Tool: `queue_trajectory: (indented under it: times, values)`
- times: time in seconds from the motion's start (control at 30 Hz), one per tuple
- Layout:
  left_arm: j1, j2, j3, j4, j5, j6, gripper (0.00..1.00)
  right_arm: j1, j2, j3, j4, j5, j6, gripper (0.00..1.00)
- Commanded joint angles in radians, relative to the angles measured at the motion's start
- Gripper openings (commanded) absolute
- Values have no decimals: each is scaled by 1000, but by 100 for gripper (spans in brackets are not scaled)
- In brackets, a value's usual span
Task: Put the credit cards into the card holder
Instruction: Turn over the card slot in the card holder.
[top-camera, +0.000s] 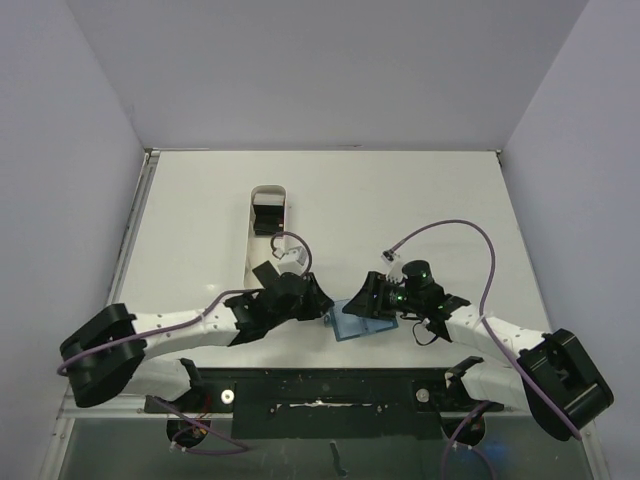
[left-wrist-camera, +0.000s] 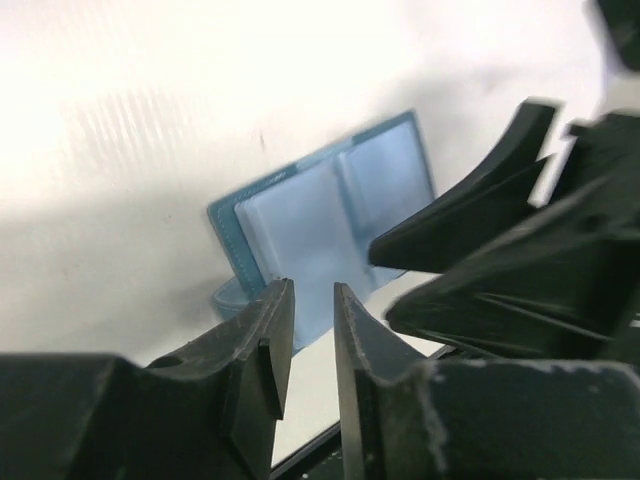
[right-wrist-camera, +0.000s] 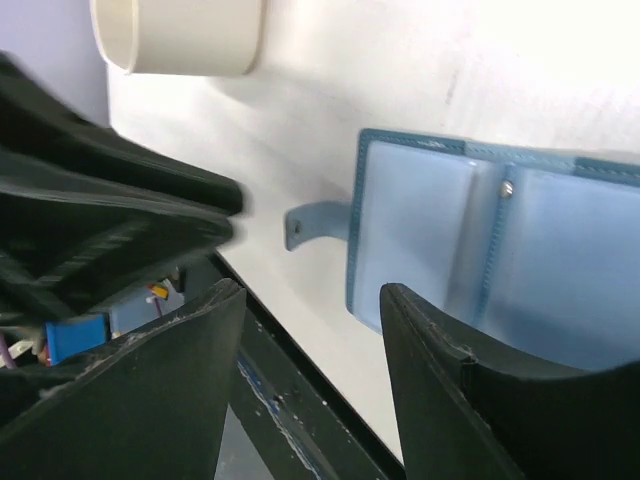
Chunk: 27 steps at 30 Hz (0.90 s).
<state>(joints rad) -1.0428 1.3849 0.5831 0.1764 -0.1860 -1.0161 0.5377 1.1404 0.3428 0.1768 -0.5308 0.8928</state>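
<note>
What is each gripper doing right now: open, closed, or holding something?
Left gripper: nearly closed, narrow gap, nothing visible between the fingers.
Right gripper: open, empty, beside the open card holder.

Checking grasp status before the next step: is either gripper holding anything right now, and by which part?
Nothing is visibly held. The right gripper is open over the card holder; the left gripper is nearly closed, with nothing seen between its fingers.

Stitched teal card holder (right-wrist-camera: 480, 240), glossy clear pockets.
</note>
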Motion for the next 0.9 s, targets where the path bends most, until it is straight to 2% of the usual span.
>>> queue_trajectory:
  times: [0.0, 0.17, 0.37, 0.6, 0.7, 0.77, 0.87]
  values:
    - [23, -155, 46, -160, -122, 74, 26, -2, -24, 57, -94, 45, -65, 57]
    - [121, -193, 166, -383, -127, 221, 36, -8, -86, 107, -221, 116, -122, 57]
    - [241, -157, 362, -583, -172, 474, 40, -7, -177, 164, -362, 216, -184, 57]
    - [417, -103, 483, -604, -126, 962, 41, -9, -251, 191, -423, 238, -214, 57]
    - [522, -66, 530, -587, -10, 1132, 42, -9, -262, 201, -443, 232, -221, 57]
    - [544, -34, 550, -576, 60, 1291, 44, -9, -263, 209, -455, 232, -229, 57]
    - [572, 26, 588, -529, 69, 1443, 46, -10, -264, 225, -481, 236, -236, 57]
